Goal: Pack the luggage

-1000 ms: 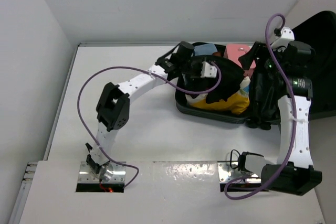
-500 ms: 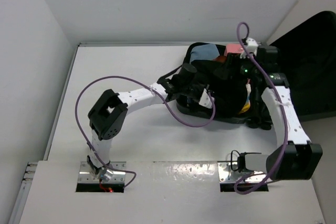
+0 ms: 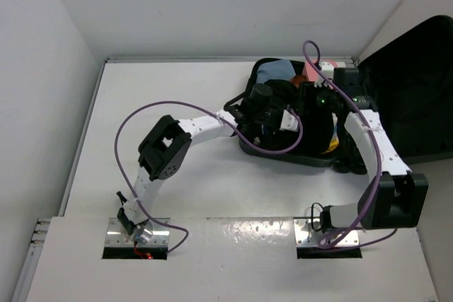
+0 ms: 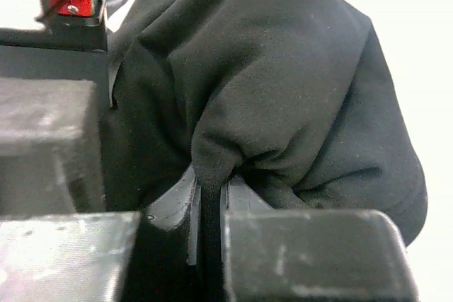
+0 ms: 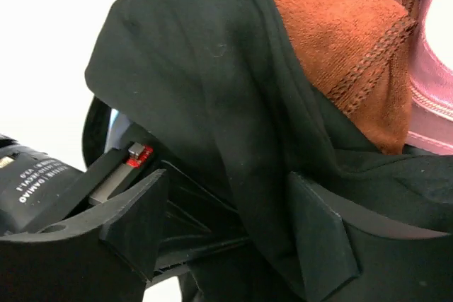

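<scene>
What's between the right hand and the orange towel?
The black garment, draped between the right hand's open fingers, partly covering the orange towel; right wrist view.

One luggage (image 3: 414,90) is counted. One black garment (image 4: 283,68), one rust-orange towel (image 5: 340,26), one pink case (image 5: 433,90), one blue item (image 3: 274,71) and one yellow item (image 3: 331,143) are seen. Two arms are counted, the left arm (image 3: 198,124) and the right arm (image 3: 375,139). Two purple cables (image 3: 124,129) are counted.

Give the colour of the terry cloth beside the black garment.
Rust orange terry cloth; right wrist view shows it best.
</scene>
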